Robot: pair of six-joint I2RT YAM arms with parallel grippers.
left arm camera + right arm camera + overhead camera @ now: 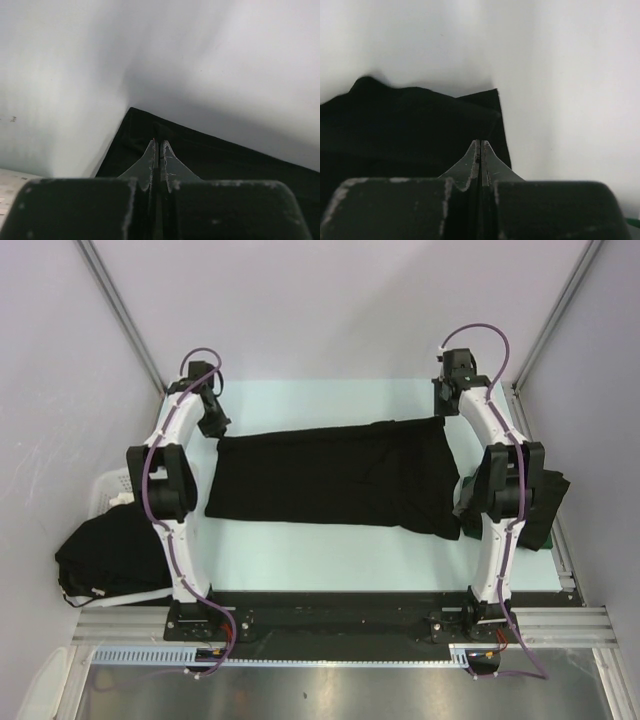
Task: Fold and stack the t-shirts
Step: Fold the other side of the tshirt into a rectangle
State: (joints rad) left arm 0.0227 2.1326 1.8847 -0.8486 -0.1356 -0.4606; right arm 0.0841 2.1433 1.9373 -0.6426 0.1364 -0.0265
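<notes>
At 8 o'clock a black cloth heap [100, 555] spills from the white basket [110, 488] beside the worktop [320, 560]. The left end effector [158, 144], pressed closed, sits over the 10 o'clock corner of the spread t-shirt [330, 480]. The right end effector [479, 144], also closed, sits over its 2 o'clock corner. A dark cloth pile [548, 502] lies at 3 o'clock.

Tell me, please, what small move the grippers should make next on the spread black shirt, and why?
Probably keep both shut and lay the held corners down: the left gripper and right gripper sit shut at the far corners of the flat black cloth t-shirt, with a corner of the cloth pinched in each.
</notes>
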